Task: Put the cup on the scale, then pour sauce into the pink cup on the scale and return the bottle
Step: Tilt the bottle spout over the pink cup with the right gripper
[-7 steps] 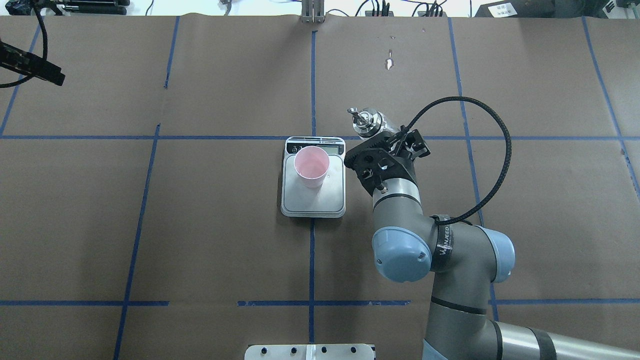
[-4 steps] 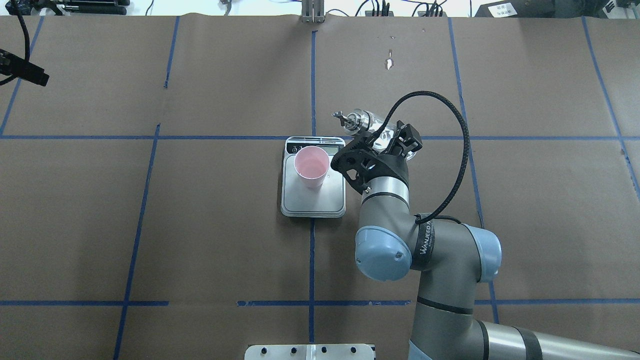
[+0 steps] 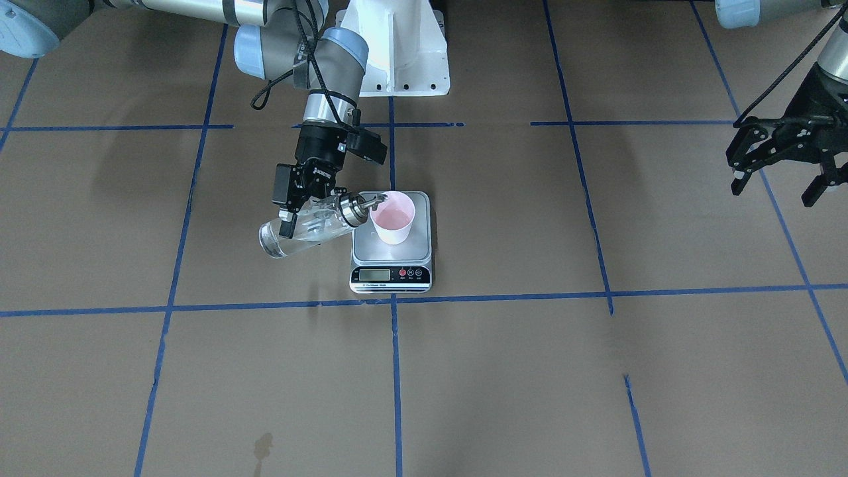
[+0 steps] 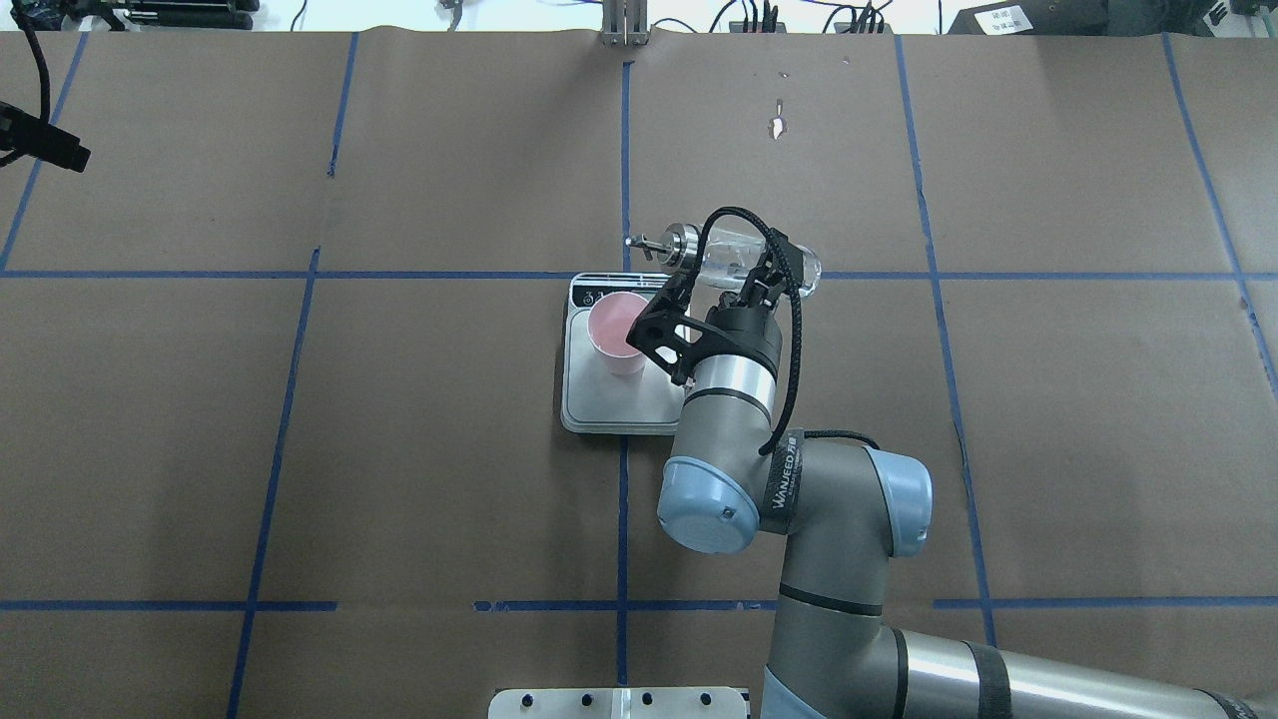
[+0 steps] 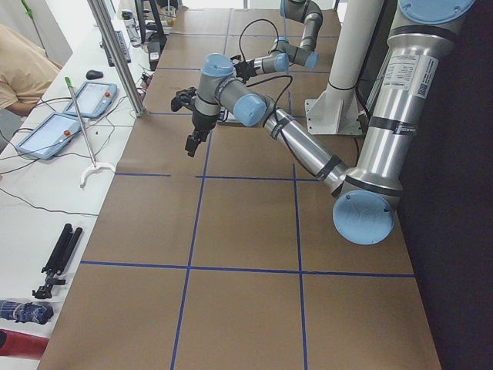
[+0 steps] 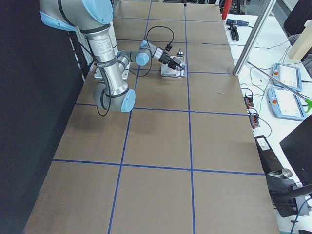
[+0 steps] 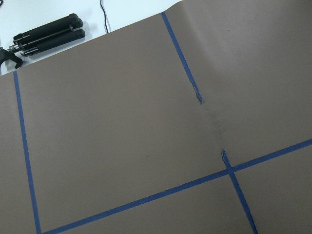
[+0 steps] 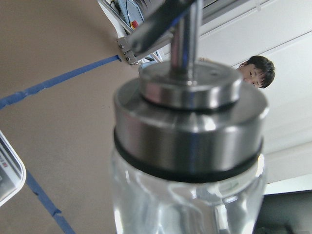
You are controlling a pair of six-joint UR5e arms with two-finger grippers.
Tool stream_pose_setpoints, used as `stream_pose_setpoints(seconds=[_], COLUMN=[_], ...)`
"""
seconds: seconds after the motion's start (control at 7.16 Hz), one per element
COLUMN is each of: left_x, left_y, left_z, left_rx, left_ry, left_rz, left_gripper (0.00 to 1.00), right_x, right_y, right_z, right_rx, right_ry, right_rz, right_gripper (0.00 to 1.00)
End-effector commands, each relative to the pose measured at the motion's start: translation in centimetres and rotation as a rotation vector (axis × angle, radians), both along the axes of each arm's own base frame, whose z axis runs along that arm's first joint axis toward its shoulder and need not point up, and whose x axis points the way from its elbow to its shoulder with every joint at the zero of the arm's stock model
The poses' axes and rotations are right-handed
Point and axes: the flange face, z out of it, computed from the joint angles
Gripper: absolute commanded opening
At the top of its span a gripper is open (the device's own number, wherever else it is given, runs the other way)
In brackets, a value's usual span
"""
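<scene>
1. The right gripper point(image 3: 306, 222) is clamped around the bottle point(image 3: 291, 240), which is tipped almost level (glass base out to the right, spout toward the cup).
2. The spout tip is still short of the rim of the cup point(image 3: 392, 225).
3. The cup stands upright on the scale point(image 3: 391, 255), mid-table.
4. The left gripper point(image 3: 775, 189) hangs far left with its jaws spread, holding nothing.
</scene>
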Motion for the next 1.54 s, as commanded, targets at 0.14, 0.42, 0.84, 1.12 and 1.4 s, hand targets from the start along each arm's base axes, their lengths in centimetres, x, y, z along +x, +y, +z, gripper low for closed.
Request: stream_pose_setpoints(seconds=[0.14, 0.42, 0.84, 1.12, 1.4], left_x=[0.0, 0.0, 0.0, 0.0, 0.0], left_y=[-0.1, 0.0, 0.0, 0.0, 0.0], left_z=[0.0, -0.1, -0.1, -0.1, -0.1], left_rx=[-0.002, -0.001, -0.001, -0.001, -0.002], left_ry=[0.000, 0.001, 0.001, 0.001, 0.001], left_rz=[0.000, 0.000, 0.000, 0.000, -0.001], left_gripper=[0.91, 0.91, 0.91, 0.91, 0.91], right_x=[0.1, 0.3, 0.4, 0.5, 0.3], right_y=[0.2, 0.5, 0.4, 0.3, 0.2], right_z=[0.7, 2.1, 1.6, 1.3, 1.9], right_rx=[0.051, 0.069, 0.097, 0.115, 0.127], right_ry=[0.142, 0.213, 0.337, 0.400, 0.458], right_rz=[-0.014, -0.018, -0.045, -0.049, -0.046], right_gripper=[0.00, 0.00, 0.00, 0.00, 0.00])
